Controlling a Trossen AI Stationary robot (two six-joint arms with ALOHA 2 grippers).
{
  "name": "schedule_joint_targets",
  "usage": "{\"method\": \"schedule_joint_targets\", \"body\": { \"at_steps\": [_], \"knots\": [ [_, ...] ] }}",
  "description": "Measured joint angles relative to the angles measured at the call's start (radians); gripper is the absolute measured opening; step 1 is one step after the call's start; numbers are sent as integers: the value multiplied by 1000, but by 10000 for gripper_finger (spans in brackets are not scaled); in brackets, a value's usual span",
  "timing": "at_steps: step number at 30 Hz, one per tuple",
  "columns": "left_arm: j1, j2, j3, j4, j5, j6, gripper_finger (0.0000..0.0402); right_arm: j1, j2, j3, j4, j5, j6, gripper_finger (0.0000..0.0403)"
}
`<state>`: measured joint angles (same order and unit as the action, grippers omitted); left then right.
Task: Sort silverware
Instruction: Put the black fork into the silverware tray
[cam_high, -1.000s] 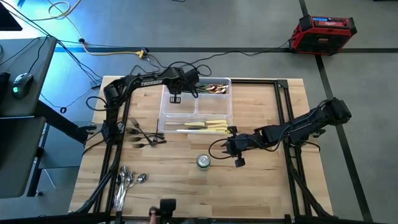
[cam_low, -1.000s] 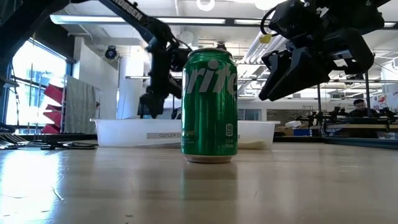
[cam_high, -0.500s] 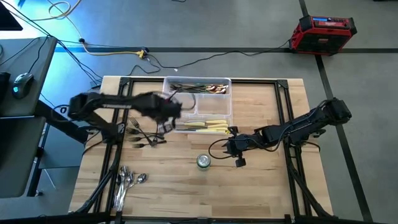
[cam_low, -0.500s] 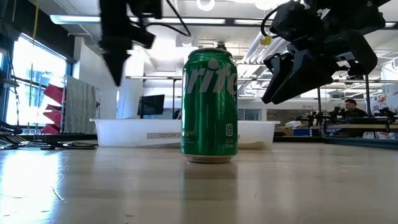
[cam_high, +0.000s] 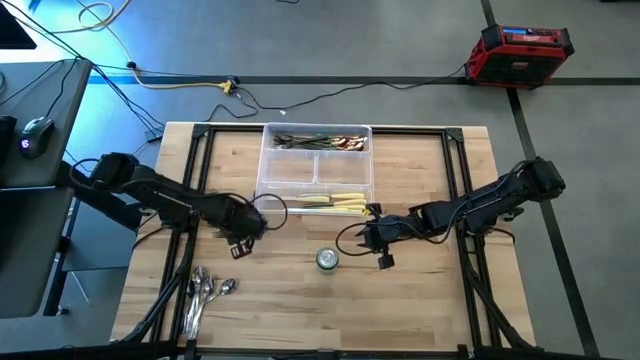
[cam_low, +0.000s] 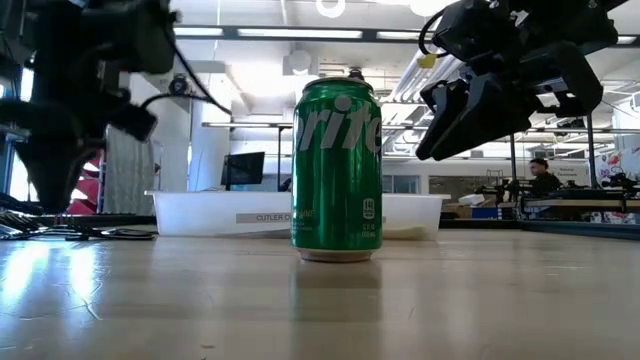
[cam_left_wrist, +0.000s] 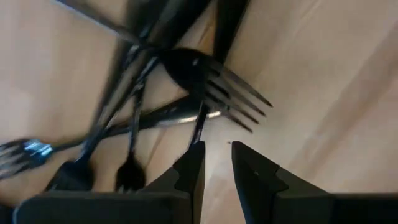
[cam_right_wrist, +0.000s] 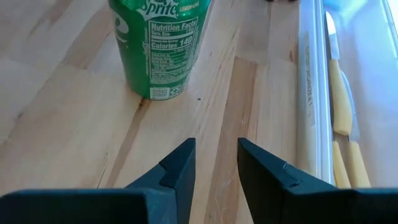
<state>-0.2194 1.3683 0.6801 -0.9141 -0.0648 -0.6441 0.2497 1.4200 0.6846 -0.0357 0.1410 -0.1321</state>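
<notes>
Several dark forks (cam_left_wrist: 193, 74) lie crossed on the wooden table. My left gripper (cam_left_wrist: 217, 152) points down just above them, open by a narrow gap, with nothing between its fingers; in the high view my left gripper (cam_high: 238, 235) covers most of the forks. Shiny spoons (cam_high: 205, 288) lie near the front left. Cream-handled knives (cam_high: 335, 203) lie in the clear tray's (cam_high: 268, 180) near compartment, and green-handled pieces (cam_high: 320, 142) in its far one. My right gripper (cam_right_wrist: 216, 152) hangs open and holds nothing, between the tray and a green can (cam_right_wrist: 158, 43).
The green soda can (cam_high: 327, 260) stands upright at the table's middle front, just left of my right gripper (cam_high: 364, 238). Black frame rails run along the table's left and right sides. Bare wood lies in front of the can.
My left gripper has swung from above the tray's far compartment toward the table's near left, turning as it went, and has come down over the forks. My right gripper and the silverware have kept still.
</notes>
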Motion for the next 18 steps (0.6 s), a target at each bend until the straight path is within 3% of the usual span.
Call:
{"method": "schedule_joint_targets", "body": {
  "at_steps": [4, 10, 18],
  "knots": [
    [0, -5, -81, 81, -31, -10, 60, 0, 0, 0, 0, 0, 1, 103],
    [-1, -2, -108, 88, -99, -17, 60, 0, 0, 0, -1, 0, 9, 103],
    [-7, 5, -63, 29, -33, -52, 60, 0, 0, 0, -5, -3, 33, 103]
  ]
}}
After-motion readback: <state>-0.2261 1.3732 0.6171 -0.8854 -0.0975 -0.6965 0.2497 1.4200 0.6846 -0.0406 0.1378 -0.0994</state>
